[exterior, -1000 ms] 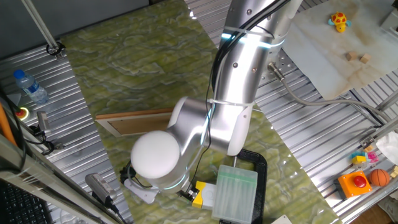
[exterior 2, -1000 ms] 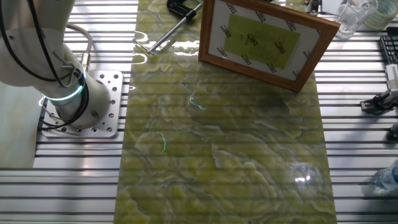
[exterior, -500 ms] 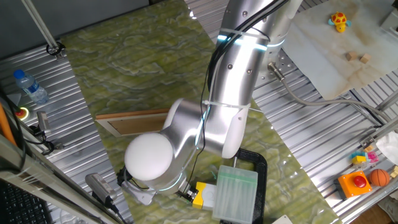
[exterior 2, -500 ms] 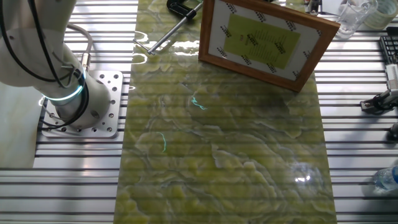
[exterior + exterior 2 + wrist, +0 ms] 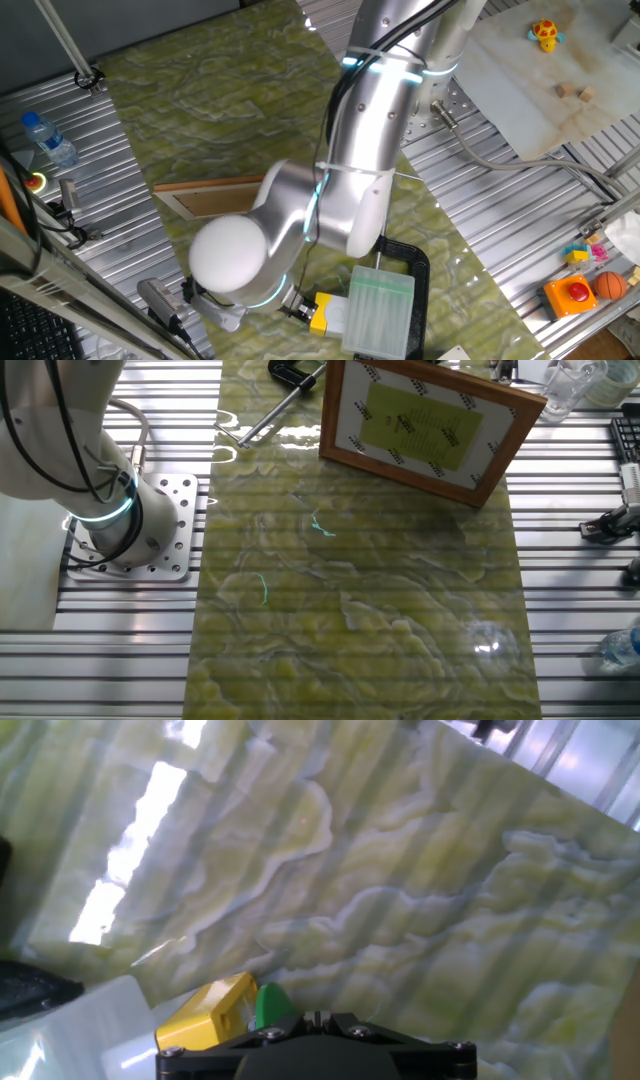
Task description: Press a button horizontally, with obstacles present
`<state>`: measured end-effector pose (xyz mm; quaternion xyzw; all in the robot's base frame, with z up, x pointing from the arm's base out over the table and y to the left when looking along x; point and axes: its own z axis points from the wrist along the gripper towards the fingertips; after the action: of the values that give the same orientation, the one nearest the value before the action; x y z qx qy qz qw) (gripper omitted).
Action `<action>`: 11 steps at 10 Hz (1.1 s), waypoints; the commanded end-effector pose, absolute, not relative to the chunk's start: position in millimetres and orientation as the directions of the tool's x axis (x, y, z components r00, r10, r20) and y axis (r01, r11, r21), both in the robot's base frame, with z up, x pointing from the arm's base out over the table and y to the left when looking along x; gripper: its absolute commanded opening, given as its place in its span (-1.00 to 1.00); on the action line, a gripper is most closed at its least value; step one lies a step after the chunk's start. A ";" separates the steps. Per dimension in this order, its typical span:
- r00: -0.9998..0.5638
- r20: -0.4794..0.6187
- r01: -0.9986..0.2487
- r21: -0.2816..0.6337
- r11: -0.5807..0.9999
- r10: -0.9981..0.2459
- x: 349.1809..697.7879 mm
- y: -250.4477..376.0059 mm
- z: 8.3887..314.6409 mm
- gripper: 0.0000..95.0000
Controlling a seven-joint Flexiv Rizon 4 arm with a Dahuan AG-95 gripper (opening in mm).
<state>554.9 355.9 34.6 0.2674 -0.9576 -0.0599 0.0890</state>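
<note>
In the hand view the button's green cap (image 5: 269, 1004) sticks out of its yellow box (image 5: 205, 1016), which is joined to the translucent pale-green block (image 5: 85, 1025). My gripper (image 5: 318, 1018) sits at the bottom edge, just right of the cap, and its fingertips meet in a thin seam with nothing between them. In one fixed view the yellow box (image 5: 321, 311) and ribbed block (image 5: 378, 308) lie at the mat's near edge, and my arm hides the cap and most of the gripper. The wooden picture frame (image 5: 213, 196) lies behind the arm. It stands propped in the other fixed view (image 5: 420, 428).
A black C-clamp (image 5: 412, 258) lies next to the ribbed block and also shows at the top of the other fixed view (image 5: 290, 372). A water bottle (image 5: 50, 140) stands at the left. A red dome button (image 5: 577, 292) on an orange box sits at the right.
The arm's white elbow joint has shifted left and a little lower in one fixed view. The button, block and frame have not moved.
</note>
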 end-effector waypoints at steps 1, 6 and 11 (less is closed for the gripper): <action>-0.837 0.134 -0.506 0.183 0.843 -0.531 552.7 356.4 35.2 -1.00; -0.824 0.143 -0.519 0.199 0.831 -0.548 552.7 356.4 35.2 -1.00; -0.820 0.137 -0.520 0.225 0.824 -0.555 552.1 358.1 35.8 -1.00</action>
<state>552.4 356.7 36.3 0.2825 -0.9507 -0.0861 0.0942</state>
